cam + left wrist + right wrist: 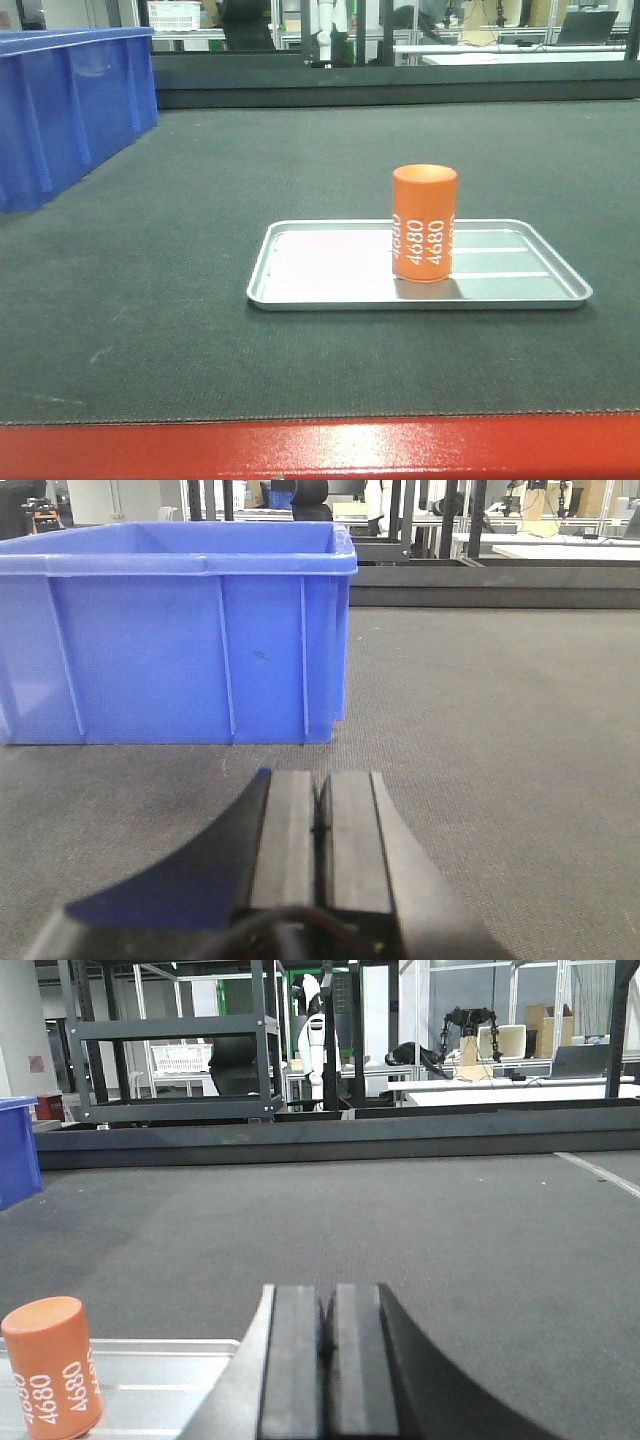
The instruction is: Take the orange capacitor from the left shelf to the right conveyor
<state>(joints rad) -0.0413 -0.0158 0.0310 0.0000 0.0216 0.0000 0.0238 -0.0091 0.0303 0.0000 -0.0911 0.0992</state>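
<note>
the orange capacitor (425, 223) stands upright in a silver tray (300, 280) on the right conveyor (200, 180), with a blue bin (70, 110) at ten o'clock. the left gripper (320, 825) and right gripper (328, 1360) both have their pads pressed together, holding nothing.

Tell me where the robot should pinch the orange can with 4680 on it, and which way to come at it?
Best guess: pinch the orange capacitor around the middle of its round side, coming in level from the front. It stands upright in the silver tray, so its sides are bare all round, and the tray's rim is low. The right gripper looks nearest; it is shut and must open first.
</note>
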